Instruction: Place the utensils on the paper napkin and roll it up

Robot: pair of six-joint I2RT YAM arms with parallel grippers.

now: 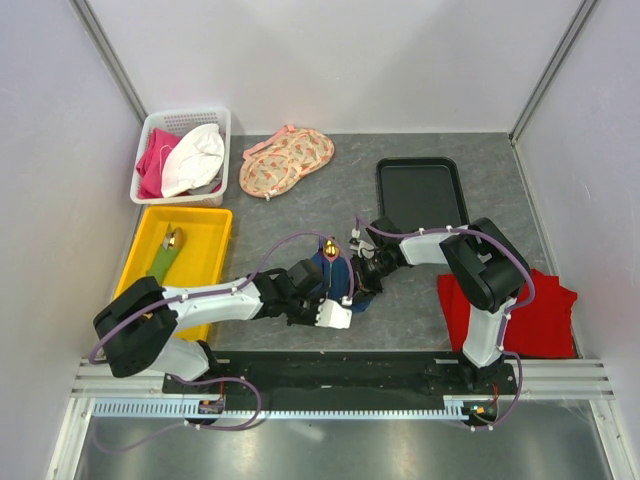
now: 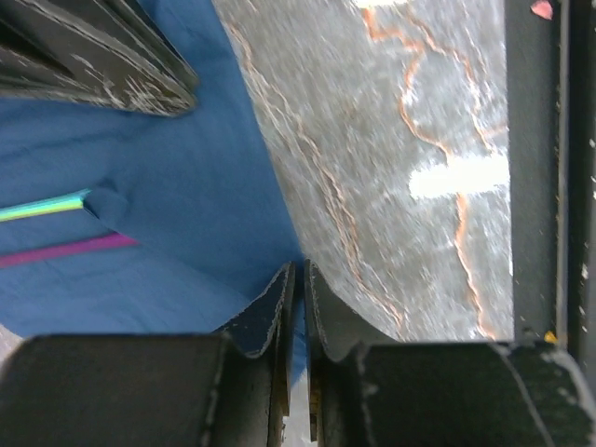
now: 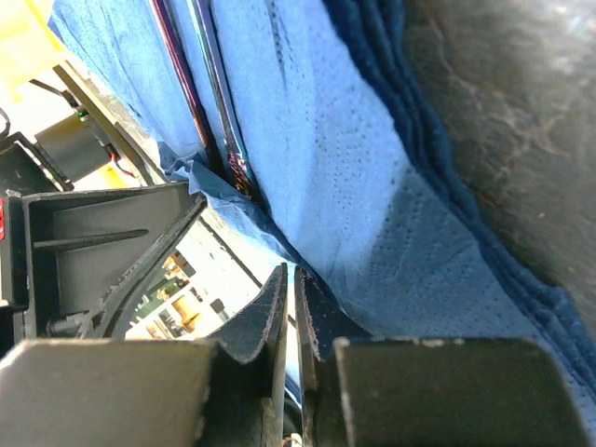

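**Top external view leaves most of the paper napkin hidden under both wrists**

From above, only a dark navy patch of the paper napkin [image 1: 325, 265] can be made out at the centre of the grey, veined table [image 1: 410, 305], since both wrists are crowded over it. One gold head of the utensils [image 1: 330, 246] is seen at the napkin's twelve o'clock edge, a thin handle running down from it.

In the left wrist view, the left gripper [image 2: 298, 279] is seen pinched almost flat on the napkin's edge, a blue sliver being caught between its scuffed black jaws. Two thin handles, one teal and one magenta, are cut off at nine o'clock.

In the right wrist view, the right gripper [image 3: 289, 284] is likewise clamped on the dimpled, layered blue paper. Glossy slim handles are partly tucked under a fold at eleven o'clock.

A yellow tray [image 1: 205, 262] is set at nine o'clock of the napkin. A red cloth [image 1: 548, 310] at four o'clock is partly covered by the right arm.
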